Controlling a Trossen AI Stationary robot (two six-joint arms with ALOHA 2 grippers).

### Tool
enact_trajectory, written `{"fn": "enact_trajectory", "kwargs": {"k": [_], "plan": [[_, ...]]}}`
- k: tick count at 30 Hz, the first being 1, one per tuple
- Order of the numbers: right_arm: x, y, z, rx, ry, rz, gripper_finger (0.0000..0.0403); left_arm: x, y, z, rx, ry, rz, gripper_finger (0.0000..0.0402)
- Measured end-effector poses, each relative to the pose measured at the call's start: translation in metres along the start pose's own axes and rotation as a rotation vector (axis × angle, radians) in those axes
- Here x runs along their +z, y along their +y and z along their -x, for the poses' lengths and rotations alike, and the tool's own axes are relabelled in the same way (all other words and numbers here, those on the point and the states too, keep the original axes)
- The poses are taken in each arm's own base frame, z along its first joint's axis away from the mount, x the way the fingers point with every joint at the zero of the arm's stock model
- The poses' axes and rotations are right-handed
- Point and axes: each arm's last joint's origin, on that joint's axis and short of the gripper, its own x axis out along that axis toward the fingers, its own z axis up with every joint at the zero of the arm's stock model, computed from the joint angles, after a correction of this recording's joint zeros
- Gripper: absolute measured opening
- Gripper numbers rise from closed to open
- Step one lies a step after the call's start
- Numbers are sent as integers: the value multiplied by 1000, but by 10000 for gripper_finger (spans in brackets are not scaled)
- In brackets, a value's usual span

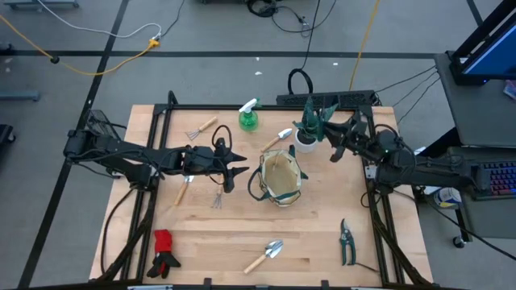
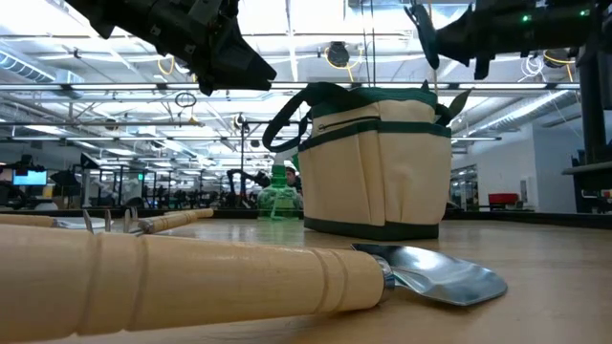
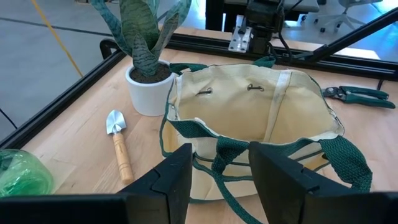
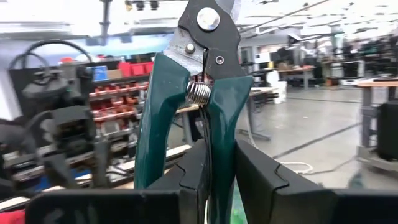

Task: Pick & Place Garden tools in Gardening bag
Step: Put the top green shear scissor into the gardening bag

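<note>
Shears (image 4: pixel 193 93) with green handles sit clamped in our right gripper (image 4: pixel 217 168), up beside the potted plant (image 1: pixel 306 129) behind the gardening bag (image 1: pixel 280 179). Our left gripper (image 3: pixel 217 180) hangs empty, fingers apart, just beside the bag's rim.

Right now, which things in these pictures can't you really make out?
- Right wrist view: the blade tips of the shears, clamped in the right pincer, are cut off by the top edge.
- Low view: the white pot is hidden behind the bag.
- Left wrist view: the bag's floor is hidden by its near rim, beyond the open left pincer.
</note>
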Motion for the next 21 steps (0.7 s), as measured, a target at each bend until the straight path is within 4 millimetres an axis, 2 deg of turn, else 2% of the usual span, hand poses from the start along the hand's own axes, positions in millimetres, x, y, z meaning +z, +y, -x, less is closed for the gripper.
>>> {"fn": "enact_trajectory", "kwargs": {"k": [13,21], "plan": [[-3,23,-4,138,-12,-70,55,3,0,0,-5,-34,8,163],[2,37,-15,192,31,-78,56,4,-1,0,-6,-44,9,163]]}}
